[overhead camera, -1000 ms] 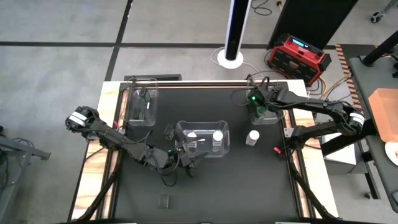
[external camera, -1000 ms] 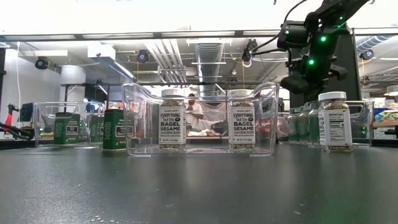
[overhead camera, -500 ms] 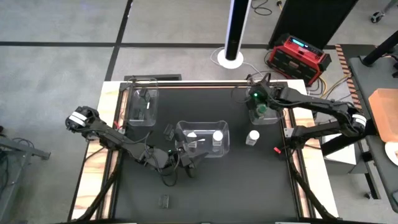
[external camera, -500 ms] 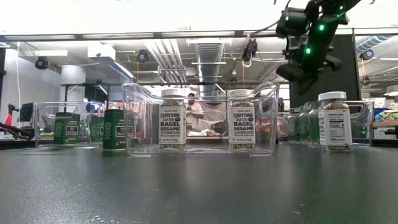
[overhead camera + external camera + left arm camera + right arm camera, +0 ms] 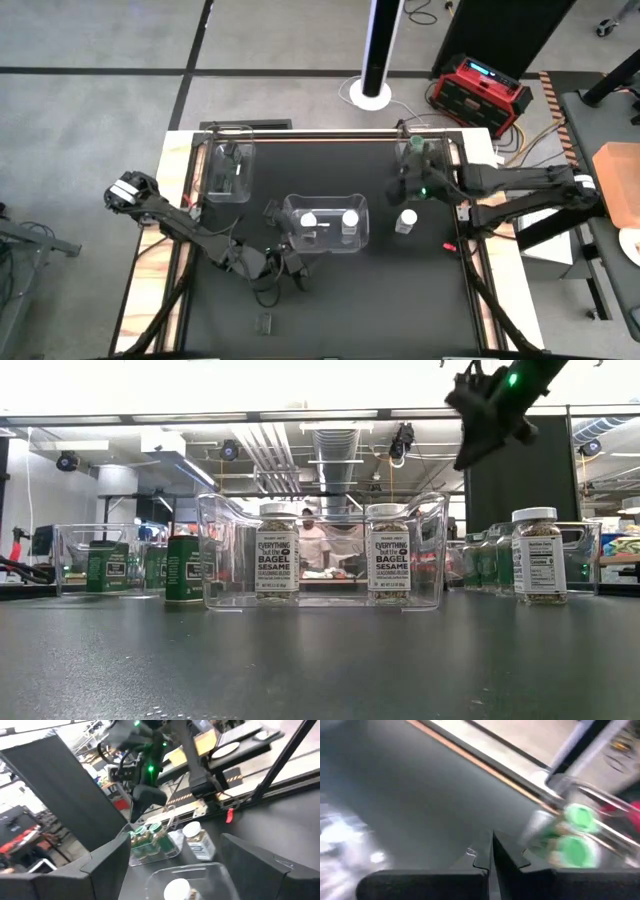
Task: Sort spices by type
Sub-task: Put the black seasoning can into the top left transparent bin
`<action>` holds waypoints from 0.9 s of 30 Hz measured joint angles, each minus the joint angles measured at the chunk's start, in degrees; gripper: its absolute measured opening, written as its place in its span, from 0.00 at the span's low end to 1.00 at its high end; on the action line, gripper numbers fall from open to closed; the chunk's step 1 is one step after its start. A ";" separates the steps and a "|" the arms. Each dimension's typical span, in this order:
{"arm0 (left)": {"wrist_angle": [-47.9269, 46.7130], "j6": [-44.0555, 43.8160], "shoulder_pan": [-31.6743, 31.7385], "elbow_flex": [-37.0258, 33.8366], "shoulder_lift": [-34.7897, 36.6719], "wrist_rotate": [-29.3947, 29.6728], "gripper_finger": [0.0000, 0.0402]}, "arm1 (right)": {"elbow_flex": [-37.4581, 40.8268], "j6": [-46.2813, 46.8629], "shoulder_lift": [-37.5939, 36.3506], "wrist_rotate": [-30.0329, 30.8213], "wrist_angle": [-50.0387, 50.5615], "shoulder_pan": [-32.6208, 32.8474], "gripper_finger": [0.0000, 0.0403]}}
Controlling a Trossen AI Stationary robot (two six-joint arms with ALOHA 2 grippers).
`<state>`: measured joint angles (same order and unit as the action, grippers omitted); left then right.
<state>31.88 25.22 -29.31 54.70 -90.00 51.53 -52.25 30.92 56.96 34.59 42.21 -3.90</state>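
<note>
The right gripper [image 5: 402,187] has lifted out of the far-right bin [image 5: 437,150] and swung toward the table's middle.

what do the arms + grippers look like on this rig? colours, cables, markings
Both arms are dark, slim jointed links. Each has a white band near its outer joint. The left arm trails loose black cable near its gripper. The right arm shows a green indicator light close to its gripper. Gripper fingers are flat, matte black.

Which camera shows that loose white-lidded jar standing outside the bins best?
The low view: the white-lidded jar stands upright, its label facing the camera. The high view shows only its lid, right of the middle bin. The left wrist view shows it small, farther off. The right wrist view misses it.
</note>
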 joint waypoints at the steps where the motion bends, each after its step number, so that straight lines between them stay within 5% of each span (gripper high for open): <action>1: -0.09 -0.87 -0.45 0.00 0.19 0.00 0.72 | 0.00 0.06 0.26 0.43 -1.63 2.50 0.02; 8: -13.35 -13.75 -4.16 0.63 4.58 -2.92 0.72 | 0.00 -0.79 3.29 5.66 -10.84 17.81 0.02; 12: -36.35 -28.29 -5.10 6.69 7.41 -3.29 0.72 | -0.52 -0.66 5.38 5.93 -12.51 23.21 0.02; 19: -81.72 -55.71 -5.17 21.43 5.85 -12.52 0.72 | -5.42 1.82 10.88 5.70 -12.09 29.78 0.02; 27: -101.32 -70.68 -5.54 22.40 4.95 -16.59 0.72 | -10.28 1.66 17.47 5.54 -10.79 33.65 0.02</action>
<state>-69.45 -45.46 -34.85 77.10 -85.06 34.94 -62.53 32.58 74.43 40.13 31.42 29.75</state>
